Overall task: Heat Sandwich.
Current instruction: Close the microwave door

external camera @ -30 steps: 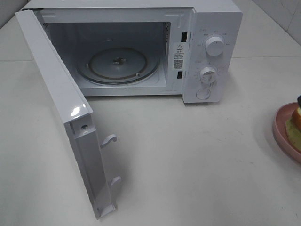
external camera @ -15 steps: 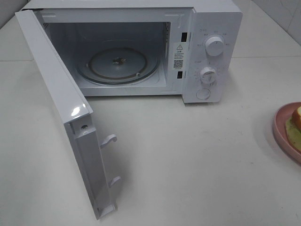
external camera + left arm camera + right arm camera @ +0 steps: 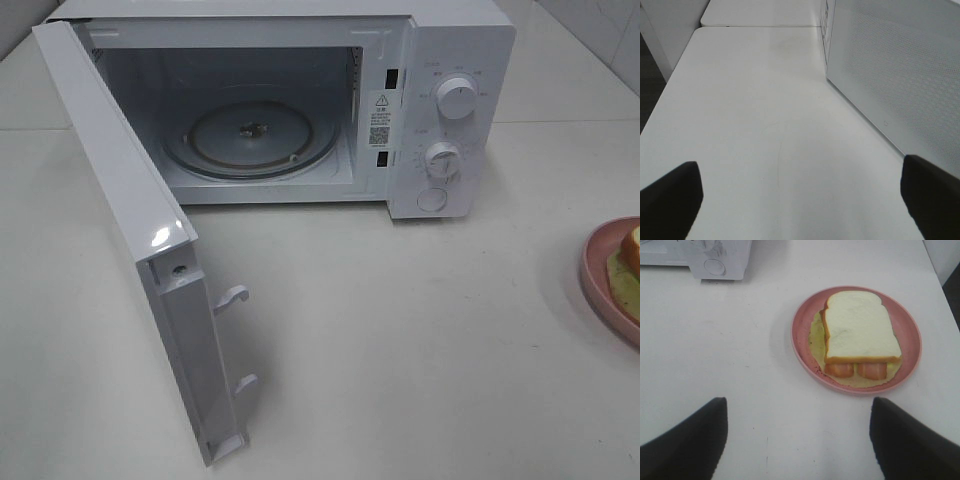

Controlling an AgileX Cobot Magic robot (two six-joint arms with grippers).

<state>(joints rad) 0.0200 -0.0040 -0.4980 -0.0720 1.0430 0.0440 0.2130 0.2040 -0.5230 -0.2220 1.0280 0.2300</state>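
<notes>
The sandwich [image 3: 860, 330] lies flat on a round pink plate [image 3: 802, 337], white bread uppermost, pale filling and two reddish sausage ends showing at one edge; in the high view the plate sits at the table's far right border, well apart from the microwave [image 3: 455, 110]. The right gripper [image 3: 797, 440] hovers near the plate, jaws spread, holding nothing. The left gripper [image 3: 800, 200], likewise spread and empty, hangs beside the swung-out door [image 3: 130, 230]. Judged step: approach for pickup, door already open, turntable [image 3: 250, 138] bare. The next move likely calls for gripping the plate rim, then crossing the open table [image 3: 400, 340] into the cavity, clear of the door's latch hooks.
</notes>
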